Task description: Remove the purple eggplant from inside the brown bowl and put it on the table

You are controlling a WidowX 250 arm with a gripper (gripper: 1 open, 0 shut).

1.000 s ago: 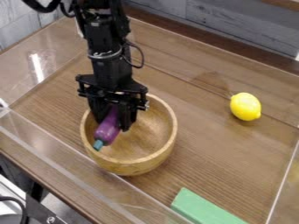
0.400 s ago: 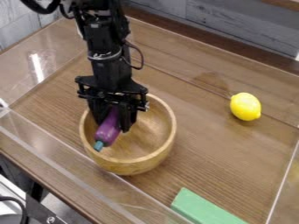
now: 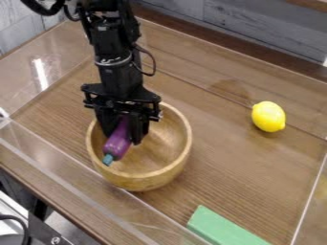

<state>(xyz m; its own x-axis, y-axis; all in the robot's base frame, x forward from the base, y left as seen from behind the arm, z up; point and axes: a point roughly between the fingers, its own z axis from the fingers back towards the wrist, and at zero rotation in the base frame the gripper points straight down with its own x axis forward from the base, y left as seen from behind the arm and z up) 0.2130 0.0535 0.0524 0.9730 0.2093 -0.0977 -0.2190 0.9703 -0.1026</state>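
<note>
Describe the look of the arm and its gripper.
The arm is black and slim, built of boxy jointed segments, with small pale spots that look like screws. A thin black cable loops out at its side. The gripper is black too, with a wide, jagged-edged body; its finger shapes are too dark to make out.

A robot gripper [image 3: 120,122] reaches into a round brown bowl [image 3: 140,153], closed on a purple eggplant [image 3: 119,141] whose teal tip points down toward the bowl's near left side. The bowl sits on a dark wood-grain table [image 3: 217,144]. A yellow lemon [image 3: 269,117] lies well apart to the right, and a green block [image 3: 227,228] rests at the near edge of view.
</note>
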